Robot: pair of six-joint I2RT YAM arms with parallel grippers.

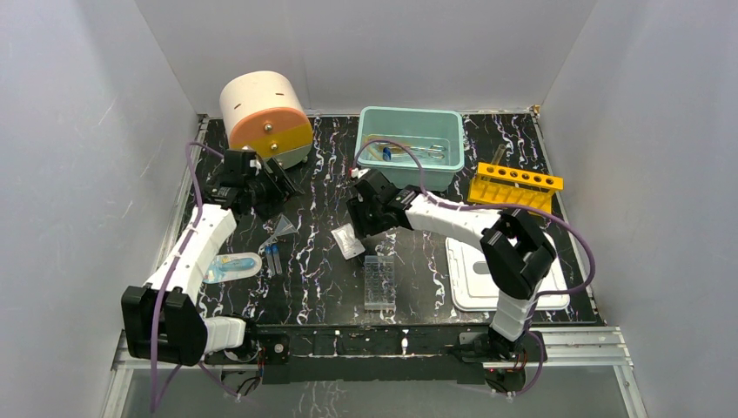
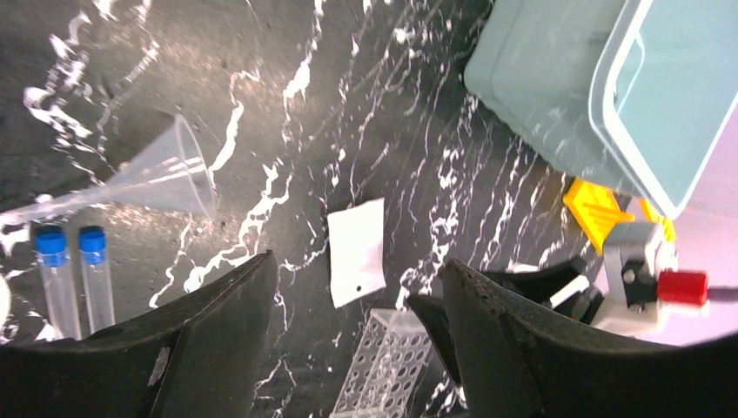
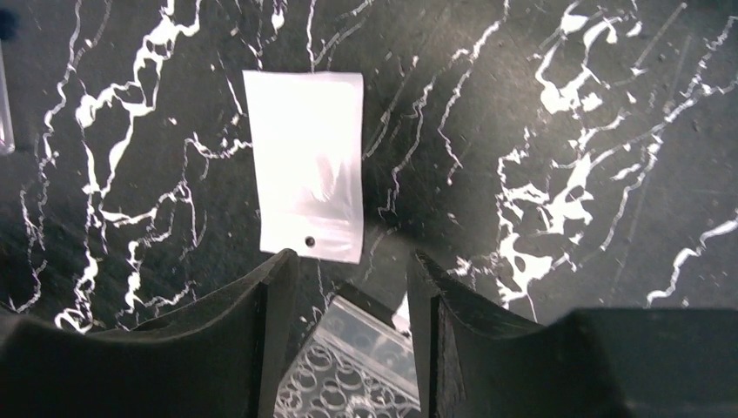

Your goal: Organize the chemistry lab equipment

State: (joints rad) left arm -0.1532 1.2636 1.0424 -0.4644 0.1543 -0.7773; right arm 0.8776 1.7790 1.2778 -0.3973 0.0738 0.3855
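A clear funnel (image 1: 283, 228) (image 2: 170, 178) lies on its side on the black marble table. Two blue-capped tubes (image 1: 272, 259) (image 2: 70, 279) lie just below it. A small white packet (image 1: 347, 241) (image 3: 305, 161) lies flat mid-table, with a clear well plate (image 1: 379, 281) (image 3: 348, 374) nearer the front. Metal tongs (image 1: 426, 151) and a blue-footed piece (image 1: 386, 153) rest inside the teal bin (image 1: 370, 131). My left gripper (image 1: 280, 185) (image 2: 357, 261) hangs open and empty by the drum, above the table. My right gripper (image 1: 358, 222) (image 3: 352, 254) is open and empty just behind the packet.
A cream-and-orange drum (image 1: 264, 117) stands at the back left. A yellow holed rack (image 1: 513, 185) sits right of the bin. A white tray (image 1: 487, 274) lies at the front right. A clear dish with a blue item (image 1: 231, 266) sits by the left arm.
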